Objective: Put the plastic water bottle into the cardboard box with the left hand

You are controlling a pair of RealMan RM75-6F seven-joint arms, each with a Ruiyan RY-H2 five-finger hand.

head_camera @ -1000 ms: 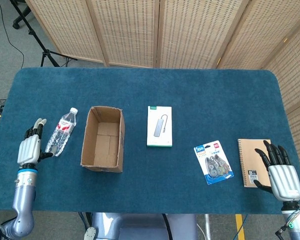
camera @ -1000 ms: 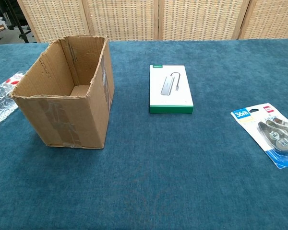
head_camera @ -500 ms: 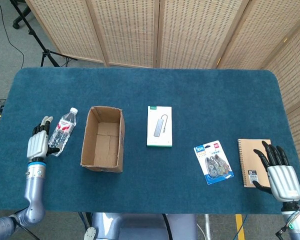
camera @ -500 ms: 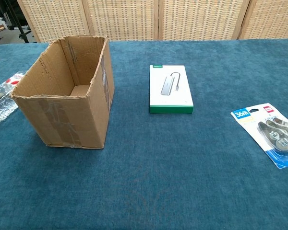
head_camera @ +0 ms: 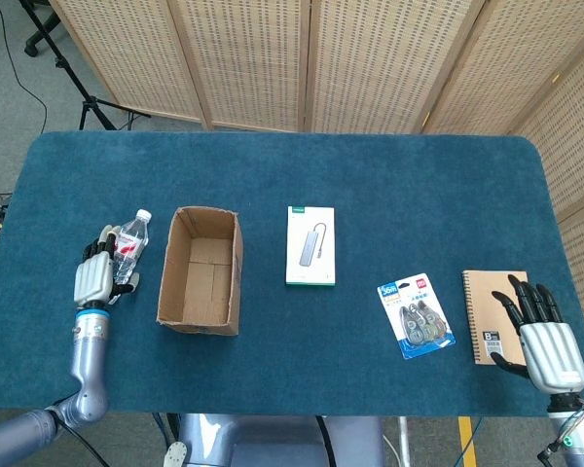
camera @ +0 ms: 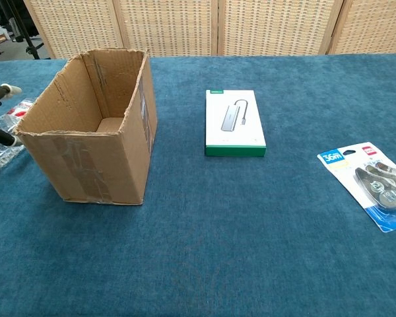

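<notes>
The clear plastic water bottle (head_camera: 129, 238) lies on the blue table left of the cardboard box (head_camera: 237, 277), white cap pointing away from me. My left hand (head_camera: 95, 277) is over the bottle's lower half with fingers extended along it, and no grip shows. In the chest view the bottle (camera: 1, 150) sits at the left edge, with left-hand fingertips (camera: 2, 90) just above it, beside the box (camera: 86, 165). The box stands open-topped and empty. My right hand (head_camera: 543, 336) rests open at the near right, holding nothing.
A white product carton (head_camera: 310, 245) lies right of the cardboard box, also seen as the carton (camera: 235, 123) in the chest view. A correction-tape pack (head_camera: 416, 314) and a brown spiral notebook (head_camera: 489, 309) lie near my right hand. Woven screens stand behind the table.
My left hand has moved right and away from me, from beside the bottle to over its lower half. Its fingertips now show in the chest view. The right hand has not moved.
</notes>
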